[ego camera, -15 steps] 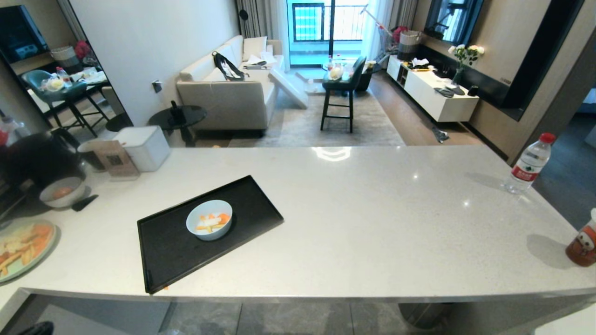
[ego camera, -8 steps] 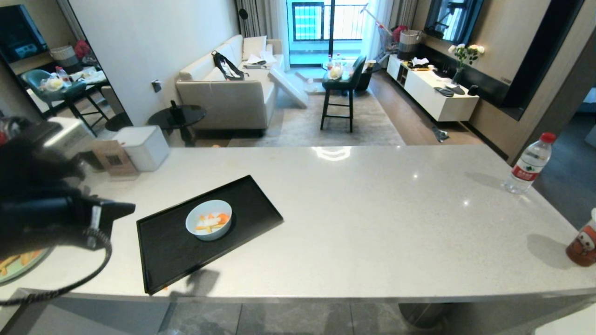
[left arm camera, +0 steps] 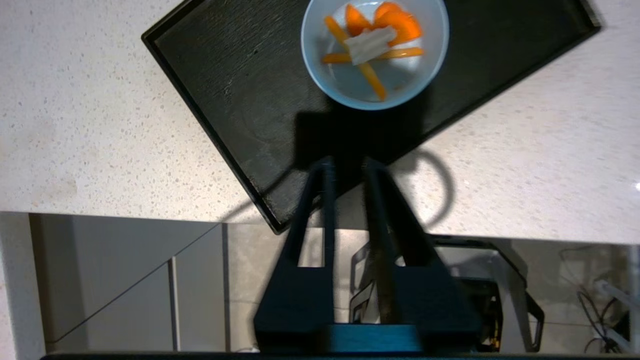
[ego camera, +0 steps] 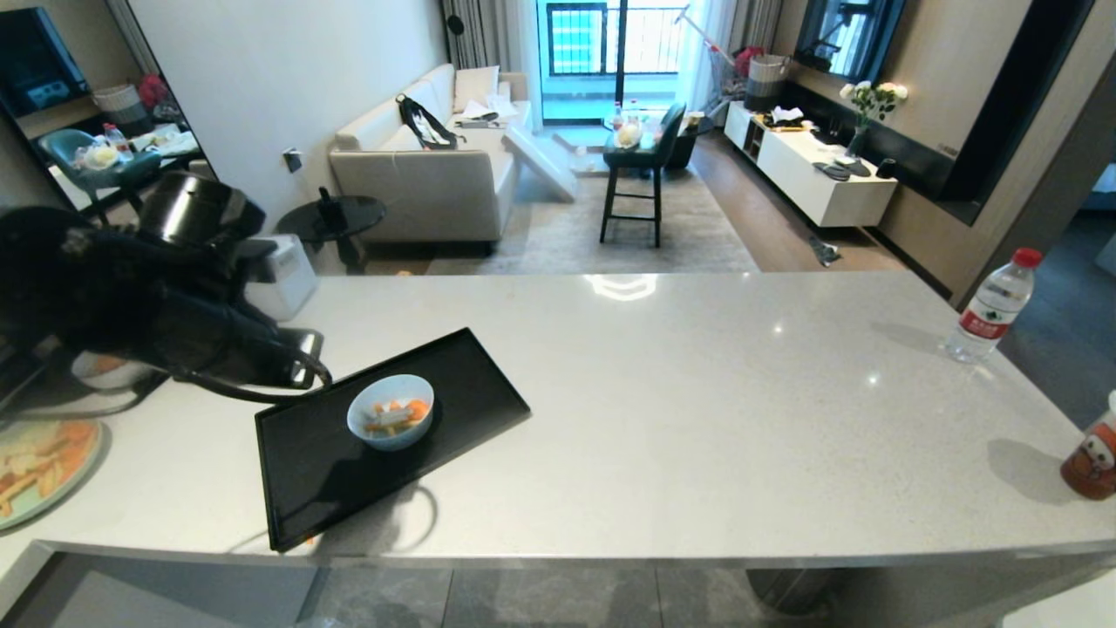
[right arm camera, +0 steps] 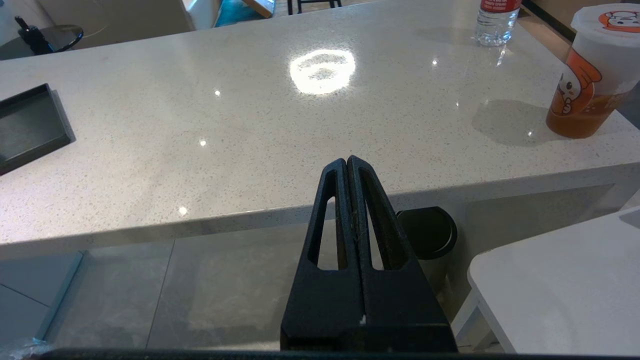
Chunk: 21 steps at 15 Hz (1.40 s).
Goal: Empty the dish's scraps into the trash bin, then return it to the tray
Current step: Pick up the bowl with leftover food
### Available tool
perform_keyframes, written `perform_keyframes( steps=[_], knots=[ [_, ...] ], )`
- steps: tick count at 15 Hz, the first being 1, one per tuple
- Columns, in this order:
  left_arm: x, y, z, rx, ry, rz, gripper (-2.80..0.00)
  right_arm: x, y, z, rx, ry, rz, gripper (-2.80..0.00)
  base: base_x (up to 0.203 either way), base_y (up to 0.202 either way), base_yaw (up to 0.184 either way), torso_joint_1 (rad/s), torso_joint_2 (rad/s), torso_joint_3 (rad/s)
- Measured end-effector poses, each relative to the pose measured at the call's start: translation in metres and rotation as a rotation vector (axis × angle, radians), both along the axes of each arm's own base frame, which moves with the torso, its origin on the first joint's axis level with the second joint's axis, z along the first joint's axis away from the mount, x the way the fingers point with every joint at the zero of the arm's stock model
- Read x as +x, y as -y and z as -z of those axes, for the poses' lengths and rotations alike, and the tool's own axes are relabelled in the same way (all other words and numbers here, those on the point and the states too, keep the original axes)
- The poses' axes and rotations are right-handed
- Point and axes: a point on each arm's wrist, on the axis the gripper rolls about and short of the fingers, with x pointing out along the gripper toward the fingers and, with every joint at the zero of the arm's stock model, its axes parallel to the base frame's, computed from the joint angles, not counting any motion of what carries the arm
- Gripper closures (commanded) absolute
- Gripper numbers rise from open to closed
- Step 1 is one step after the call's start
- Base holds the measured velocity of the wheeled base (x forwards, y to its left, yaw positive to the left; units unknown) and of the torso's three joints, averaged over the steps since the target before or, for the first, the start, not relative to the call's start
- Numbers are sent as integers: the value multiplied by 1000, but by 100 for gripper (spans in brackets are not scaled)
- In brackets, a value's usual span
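The dish [ego camera: 390, 412], a small pale blue-white bowl, sits in the middle of the black tray [ego camera: 331, 475] on the white counter. It holds the scraps [left arm camera: 372, 40], orange and whitish sticks. My left arm [ego camera: 174, 323] reaches in from the left, above the tray's left end. In the left wrist view my left gripper [left arm camera: 348, 165] hangs over the tray's near edge, short of the dish [left arm camera: 375, 52], open a little way with nothing between its fingers. My right gripper [right arm camera: 347, 160] is shut and empty, low in front of the counter's edge. The trash bin is under the counter.
A green plate [ego camera: 35, 458] of food and a greyish bowl [ego camera: 105, 371] lie at the counter's left end, partly behind my arm. A water bottle [ego camera: 990, 310] and an orange drink cup [ego camera: 1090, 458] stand at the right. The trash bin, a black-topped steel cylinder [right arm camera: 426, 232], stands under the counter.
My left arm has swung from the far left over towards the tray. The dish, the tray and my right arm have not moved.
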Motion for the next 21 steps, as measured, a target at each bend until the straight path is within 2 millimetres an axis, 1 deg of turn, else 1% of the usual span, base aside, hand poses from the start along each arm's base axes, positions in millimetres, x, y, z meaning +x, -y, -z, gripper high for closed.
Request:
perform_keyframes(
  steps=[2, 6, 8, 9, 12, 16, 19, 21],
  knots=[
    [24, 4, 16, 6, -32, -39, -280, 0, 0, 0, 0, 0, 0, 0, 0, 0, 0, 0, 0, 0],
    [70, 7, 35, -48, -38, -132, -280, 0, 0, 0, 0, 0, 0, 0, 0, 0, 0, 0, 0, 0],
    [88, 3, 46, -84, -40, -197, -280, 0, 0, 0, 0, 0, 0, 0, 0, 0, 0, 0, 0, 0],
    [95, -4, 52, -89, -49, -225, -280, 0, 0, 0, 0, 0, 0, 0, 0, 0, 0, 0, 0, 0],
    [107, -24, 74, -91, -92, -296, -280, 0, 0, 0, 0, 0, 0, 0, 0, 0, 0, 0, 0, 0],
    [114, -49, 98, -87, -144, -366, -280, 0, 0, 0, 0, 0, 0, 0, 0, 0, 0, 0, 0, 0],
    [112, -55, 108, -86, -179, -383, -280, 0, 0, 0, 0, -1, 0, 0, 0, 0, 0, 0, 0, 0],
    [111, -54, 108, -97, -197, -375, -280, 0, 0, 0, 0, 0, 0, 0, 0, 0, 0, 0, 0, 0]
  ],
)
